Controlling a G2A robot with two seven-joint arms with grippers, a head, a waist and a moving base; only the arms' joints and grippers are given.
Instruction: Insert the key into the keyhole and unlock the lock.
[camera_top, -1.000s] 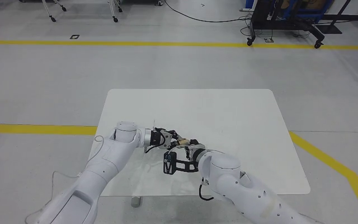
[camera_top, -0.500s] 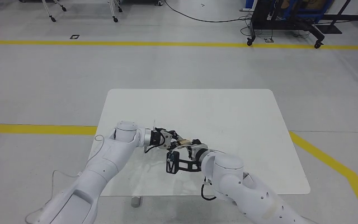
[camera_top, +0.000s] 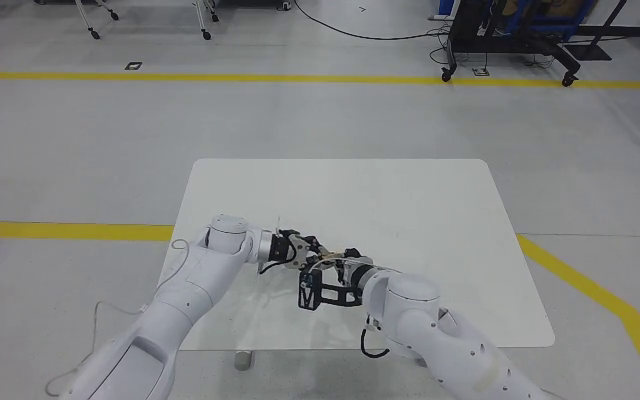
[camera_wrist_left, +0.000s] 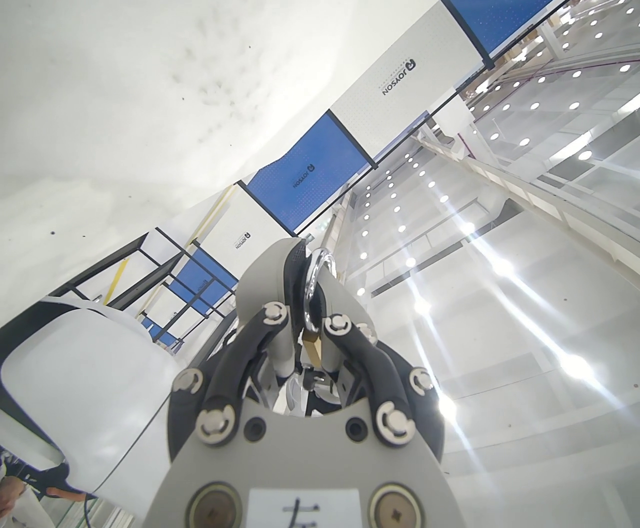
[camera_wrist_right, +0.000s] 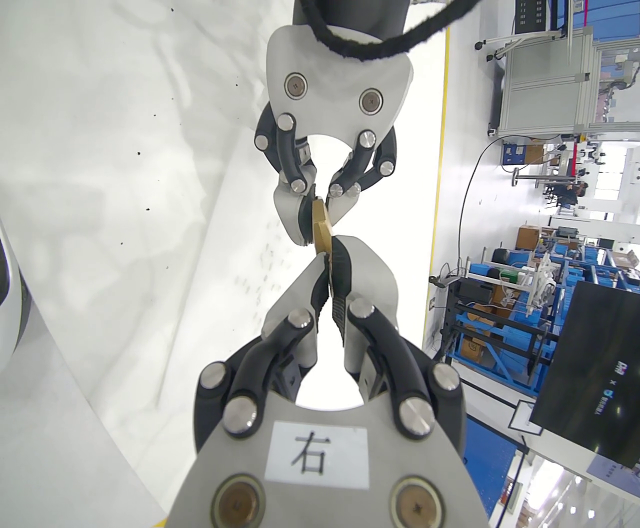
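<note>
Grey factory floor (camera_top: 120, 150) with yellow lines surrounds the white table (camera_top: 430, 220). The small brass padlock (camera_wrist_left: 313, 350) hangs in the air above the table's near part. The left claw (camera_wrist_left: 312, 300) is pressed together on its flat sides, with the steel shackle (camera_wrist_left: 311, 290) lying between the fingers. Touching the padlock's free end is the brass key (camera_wrist_right: 325, 242), whose bow is pinched in the right claw (camera_wrist_right: 327, 270), which faces the padlock head-on. I cannot tell how deep the blade sits in the keyhole.

Both pieces look stiff, smooth and likely to slip. The padlock seems dense for its size, so it is best held by its body's flat faces. The thin key is best held by its bow so that it can be turned. Compared with a second ago, the right claw has shifted slightly to the padlock's right, and the padlock and left claw have followed a little. The two claws remain meeting.
</note>
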